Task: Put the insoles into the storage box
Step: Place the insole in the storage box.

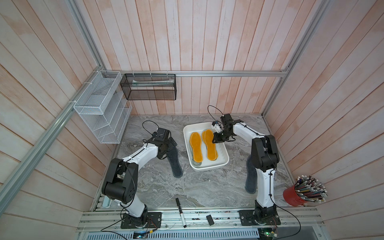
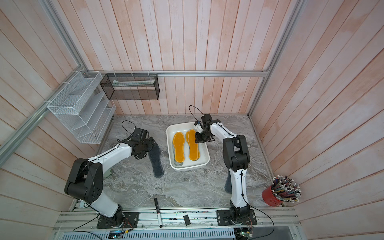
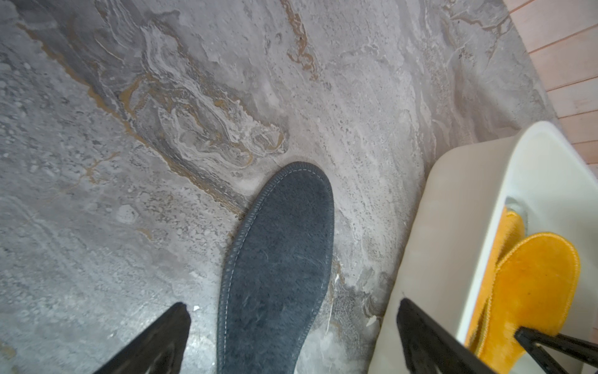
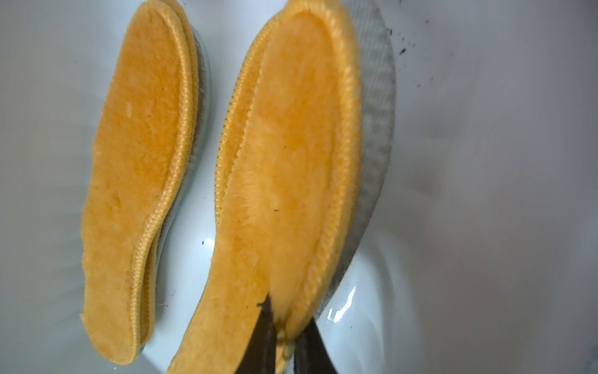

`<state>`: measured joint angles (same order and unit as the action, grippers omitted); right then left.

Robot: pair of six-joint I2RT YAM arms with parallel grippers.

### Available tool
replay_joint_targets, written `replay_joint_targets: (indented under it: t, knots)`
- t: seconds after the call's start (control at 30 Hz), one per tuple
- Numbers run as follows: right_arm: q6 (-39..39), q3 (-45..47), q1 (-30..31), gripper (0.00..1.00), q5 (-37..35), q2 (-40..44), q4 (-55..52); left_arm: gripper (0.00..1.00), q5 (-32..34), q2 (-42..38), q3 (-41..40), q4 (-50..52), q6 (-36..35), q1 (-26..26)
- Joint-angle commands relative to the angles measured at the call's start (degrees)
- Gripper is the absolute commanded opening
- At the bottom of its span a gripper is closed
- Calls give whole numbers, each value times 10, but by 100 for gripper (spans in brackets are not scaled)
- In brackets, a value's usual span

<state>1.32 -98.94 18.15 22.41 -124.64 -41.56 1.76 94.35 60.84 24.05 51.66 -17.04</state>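
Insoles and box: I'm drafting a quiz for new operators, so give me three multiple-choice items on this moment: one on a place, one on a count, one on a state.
1. Where does the grey insole below the left gripper lie?
A) on the table beside the box
B) in the box
C) in the white rack

2. How many grey insoles lie outside the box?
A) one
B) two
C) four

3. How do the left gripper's jaws stand?
A) shut on the grey insole
B) shut on the box rim
C) open

Key:
1 A, it rests flat on the table, apart from the box wall.
2 B, the other grey insole lies on the table across the box.
3 C, the jaws stand wide either side of the grey insole.
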Motion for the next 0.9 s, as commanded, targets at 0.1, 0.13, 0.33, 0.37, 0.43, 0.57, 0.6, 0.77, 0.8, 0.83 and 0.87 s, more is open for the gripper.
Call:
replay_joint_targets:
  t: [0.1, 0.13, 0.33, 0.37, 0.43, 0.57, 0.6, 0.77, 0.8, 0.83, 0.87]
  knots:
    - [-19, -7, 6, 29, -38, -16, 6, 100, 0, 6, 11, -2, -11, 3]
    - [-22, -6, 7, 30, -41, -16, 8, 100, 0, 6, 11, -2, -11, 3]
    - [-33, -4, 11, 34, -55, -13, 12, 100, 0, 6, 11, -2, -10, 3]
    - [-33, -4, 11, 35, -55, -12, 12, 100, -1, 6, 11, -2, -10, 3]
    - [-34, -4, 12, 36, -54, -9, 14, 100, -1, 6, 10, -3, -9, 3]
    - [-38, -5, 12, 39, -54, -2, 13, 100, -4, 7, 12, -4, -9, 3]
    - [-39, -5, 12, 40, -53, 1, 14, 100, -4, 7, 12, -4, -9, 3]
    - [-46, -9, 12, 44, -52, 14, 14, 100, -4, 6, 13, -4, -9, 3]
    - [-47, -9, 12, 45, -51, 17, 14, 100, -4, 6, 13, -3, -9, 3]
    - [-49, -11, 12, 46, -51, 19, 15, 100, -4, 7, 13, -2, -9, 3]
    - [-50, -12, 12, 47, -50, 22, 14, 100, -4, 7, 13, -3, -8, 3]
